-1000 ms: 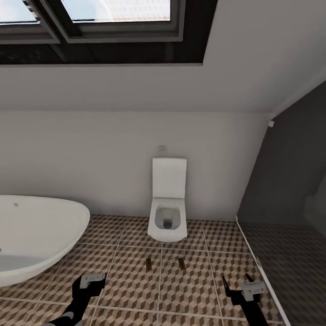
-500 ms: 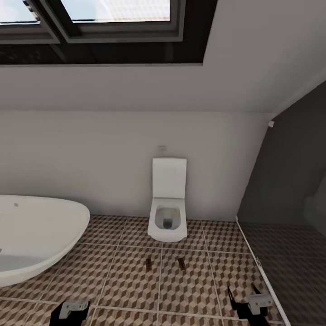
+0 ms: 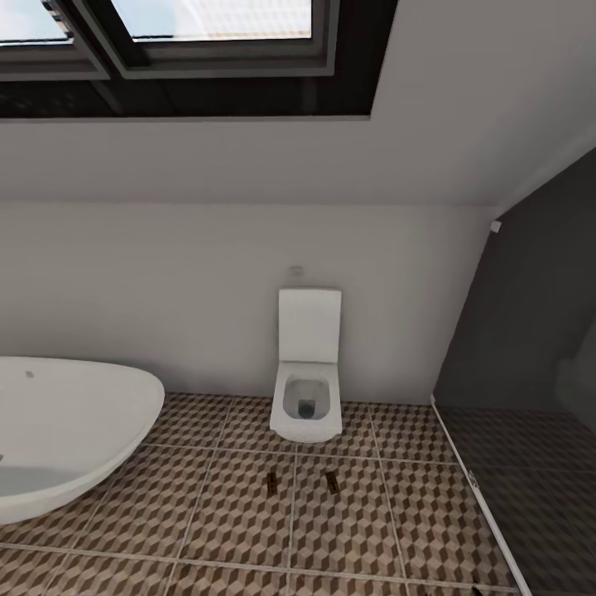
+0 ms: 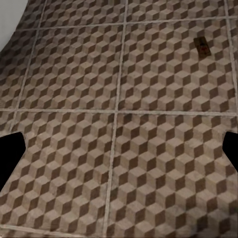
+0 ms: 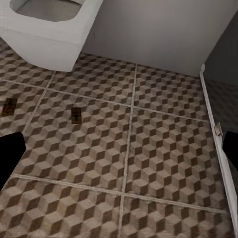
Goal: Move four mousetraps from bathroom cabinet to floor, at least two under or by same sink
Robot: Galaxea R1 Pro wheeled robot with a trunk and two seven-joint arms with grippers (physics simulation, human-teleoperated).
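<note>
Both sets of jaws spread, gripping nothing, with two mousetraps point(image 3: 271, 481) ahead on the bathroom floor point(image 3: 356, 530), presumably already delivered.

a home bathroom under a sloped ceiling: white toilet point(image 3: 307, 377) against the far wall, white oval bathtub point(image 3: 62, 434) at left, cube-patterned tiled floor point(image 3: 348, 513), skylight window point(image 3: 190, 33) above, dark partition point(image 3: 530, 331) at right.

Left claw point(image 4: 119, 148): fingertips wide apart, nothing between. Right claw point(image 5: 119, 153): same, spread, empty.
</note>
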